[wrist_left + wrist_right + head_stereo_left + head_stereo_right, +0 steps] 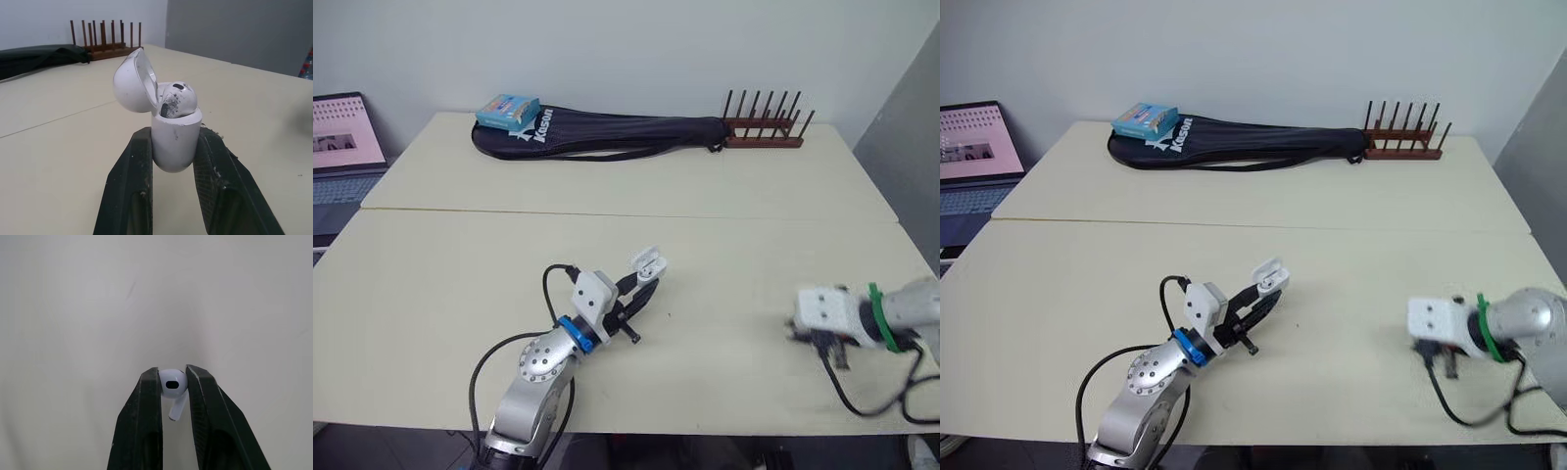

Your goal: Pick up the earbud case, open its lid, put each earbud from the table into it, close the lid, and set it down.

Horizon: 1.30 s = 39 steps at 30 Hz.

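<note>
1. The earbud case [176, 147] is held clamped by its lower body between the two black fingers of the left hand [174, 134], raised over the near middle of the surface [460, 294].
2. The lid [133, 83] is swung open and tipped back on its hinge to one side of the case.
3. A first earbud [177, 98] is seated in the case, with its rounded head standing out of the opening. Whether the neighbouring slot is filled cannot be told.
4. A second earbud [173, 383] is pinched by its head between the fingers of the right hand [172, 372], and its short stem is seen in the gap between them.
5. The right hand is placed low over the right side of the surface, well apart from the case. Whether this earbud touches the surface cannot be told.
6. A dark racket bag [626, 132] is laid along the far edge of the surface, with a blue box [507, 111] resting on its wider end.
7. A wooden rack [764, 127] is set at the bag's narrow end.
8. An open laptop [342, 147] is seen beyond the left edge.
</note>
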Motion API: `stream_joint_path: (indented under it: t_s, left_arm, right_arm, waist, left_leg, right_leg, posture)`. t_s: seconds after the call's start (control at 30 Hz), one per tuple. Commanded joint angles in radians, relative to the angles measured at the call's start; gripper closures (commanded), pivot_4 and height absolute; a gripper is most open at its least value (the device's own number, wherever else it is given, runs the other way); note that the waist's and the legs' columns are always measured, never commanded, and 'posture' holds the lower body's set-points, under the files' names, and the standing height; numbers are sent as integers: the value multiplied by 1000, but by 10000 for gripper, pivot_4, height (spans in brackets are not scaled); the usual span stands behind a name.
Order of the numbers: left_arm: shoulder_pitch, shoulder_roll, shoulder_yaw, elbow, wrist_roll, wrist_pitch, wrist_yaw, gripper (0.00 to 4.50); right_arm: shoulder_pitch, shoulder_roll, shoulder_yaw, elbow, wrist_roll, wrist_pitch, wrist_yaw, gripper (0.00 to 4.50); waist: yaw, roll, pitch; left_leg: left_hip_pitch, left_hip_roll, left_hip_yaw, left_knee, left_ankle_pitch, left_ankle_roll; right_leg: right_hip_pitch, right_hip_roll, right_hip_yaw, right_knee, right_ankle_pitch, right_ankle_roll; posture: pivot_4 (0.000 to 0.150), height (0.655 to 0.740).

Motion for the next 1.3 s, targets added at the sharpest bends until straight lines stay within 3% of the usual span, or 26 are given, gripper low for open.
stream_joint_path:
  t_s: [0.03,0.23,0.4,0.87,1.3]
  left_arm:
    - [-23,-7,6,-8,-22,-25,-16,37319]
    - [-56,-19,6,6,-31,-32,-28,37319]
    - [-76,-21,-3,7,-41,-27,-44,37319]
    - [-100,-19,2,-9,-57,-6,-55,37319]
    - [-105,-18,6,-20,-59,-2,-58,37319]
  right_arm:
    - [-82,119,-37,-61,103,76,-92,41342]
    - [-141,471,-75,-128,214,3,-349,41342]
    - [-124,633,-16,-140,216,-39,-464,41342]
    - [-76,678,95,-4,140,-232,-500,41342]
    - [-34,625,122,96,71,-390,-469,41342]
  waist:
    - [3,-1,0]
    - [14,0,0]
    - [13,0,0]
    - [5,1,0]
    - [5,1,0]
  left_leg:
    - [-1,0,-1,0,0,0]
    - [-15,1,-7,1,0,0]
    - [-15,0,-7,1,0,-1]
    - [-14,1,-7,2,0,0]
    - [-14,1,-7,2,0,0]
  right_leg:
    - [0,0,-1,0,0,0]
    - [-13,-2,-5,2,0,0]
    - [-14,-1,-6,7,0,0]
    - [-15,0,-6,10,0,0]
    - [-15,0,-5,10,0,0]
  posture:
    - [1500,7274]
    - [1500,7274]
    - [1500,7274]
    - [1500,7274]
    - [1500,7274]
